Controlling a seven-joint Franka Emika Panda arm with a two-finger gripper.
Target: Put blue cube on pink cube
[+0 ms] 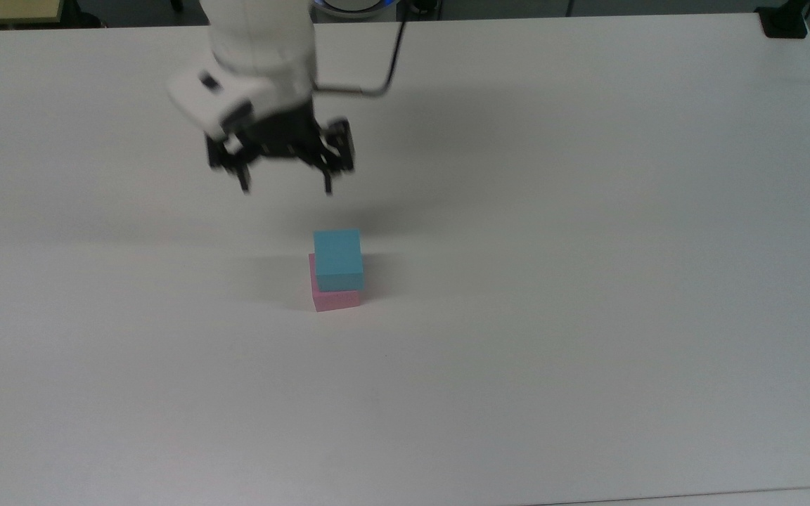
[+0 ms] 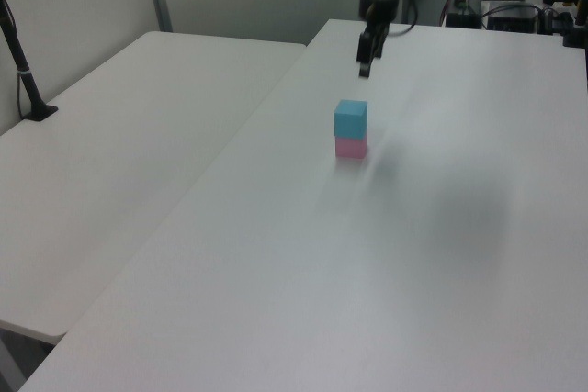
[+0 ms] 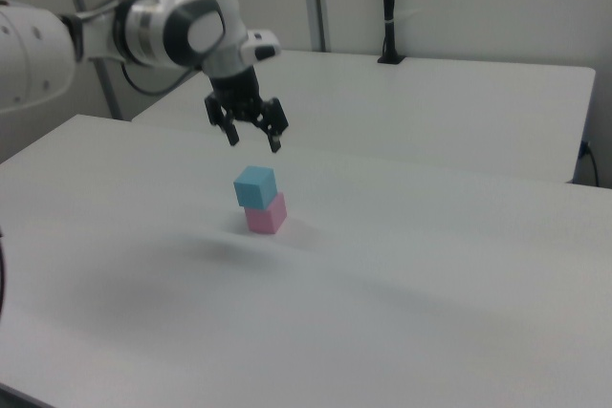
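The blue cube (image 1: 338, 259) sat on top of the pink cube (image 1: 335, 298), the pair standing alone near the middle of the white table (image 1: 588, 281). The blue one was not quite square on its base: in the top view it sat shifted a little toward the top view's right, leaving a thin strip of pink showing along the left edge. In the right view the blue cube (image 3: 254, 186) looked turned slightly against the pink cube (image 3: 267, 213) beneath it.

The gripper (image 1: 285, 188) hung in the air above the stack and off toward the arm's end of the table, touching neither block. Its two black fingers (image 1: 243, 182) were spread wide apart with nothing between them. In the left view the gripper (image 2: 366, 69) was well above the blue cube (image 2: 350, 118).
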